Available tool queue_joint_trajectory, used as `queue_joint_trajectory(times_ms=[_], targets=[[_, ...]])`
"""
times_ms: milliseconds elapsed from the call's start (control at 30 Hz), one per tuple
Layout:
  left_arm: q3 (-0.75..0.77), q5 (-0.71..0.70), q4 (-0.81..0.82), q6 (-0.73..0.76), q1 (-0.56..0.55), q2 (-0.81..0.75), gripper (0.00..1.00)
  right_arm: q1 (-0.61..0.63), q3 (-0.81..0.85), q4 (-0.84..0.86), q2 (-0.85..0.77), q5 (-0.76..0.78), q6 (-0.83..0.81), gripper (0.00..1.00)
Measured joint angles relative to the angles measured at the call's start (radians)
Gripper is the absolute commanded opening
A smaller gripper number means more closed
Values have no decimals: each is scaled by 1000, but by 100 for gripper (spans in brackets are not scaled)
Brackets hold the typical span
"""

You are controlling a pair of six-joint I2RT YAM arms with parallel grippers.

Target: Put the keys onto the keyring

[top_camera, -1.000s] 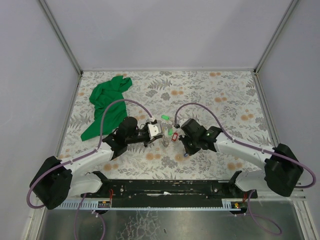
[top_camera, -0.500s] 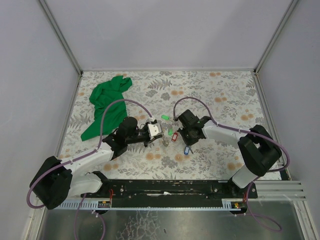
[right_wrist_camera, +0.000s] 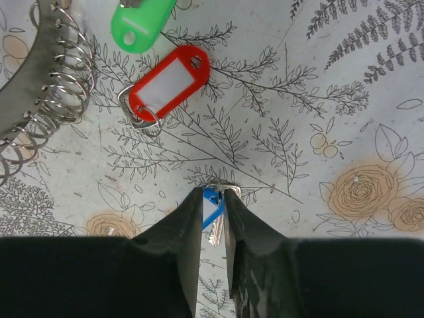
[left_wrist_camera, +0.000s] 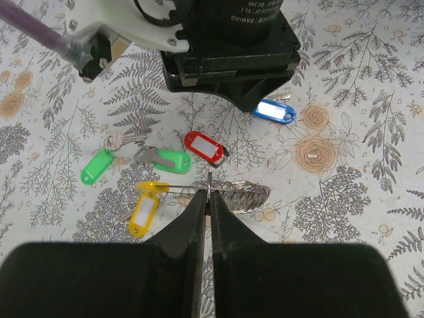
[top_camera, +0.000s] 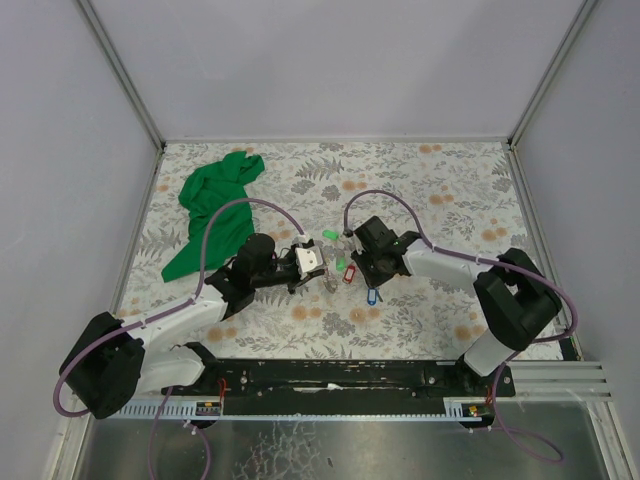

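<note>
Five keys [left_wrist_camera: 149, 156] ring the keyring [left_wrist_camera: 242, 197] on the desk [left_wrist_camera: 344, 199] in left wrist view: yellow key [left_wrist_camera: 144, 209] at 9 o'clock, green key [left_wrist_camera: 171, 161] and 2nd green key [left_wrist_camera: 97, 165] approx. 10, red key [left_wrist_camera: 204, 147] at 11, blue key [left_wrist_camera: 273, 111] at 1. Yellow shows in that view only. Left gripper [left_wrist_camera: 209, 189] fingers are shut, clear of keyring wire. Right wrist view alone shows right gripper [right_wrist_camera: 213, 192] fingers opening at blue key's tag. Top view adds green cloth [top_camera: 210, 205], well apart at 10 o'clock.
</note>
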Motion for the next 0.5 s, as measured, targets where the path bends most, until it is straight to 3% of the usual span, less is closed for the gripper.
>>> queue_joint_trajectory(times_ms=[500], targets=[[0,0,1,-12,0,-1,0,0,-98,81,-85,8,5,29]])
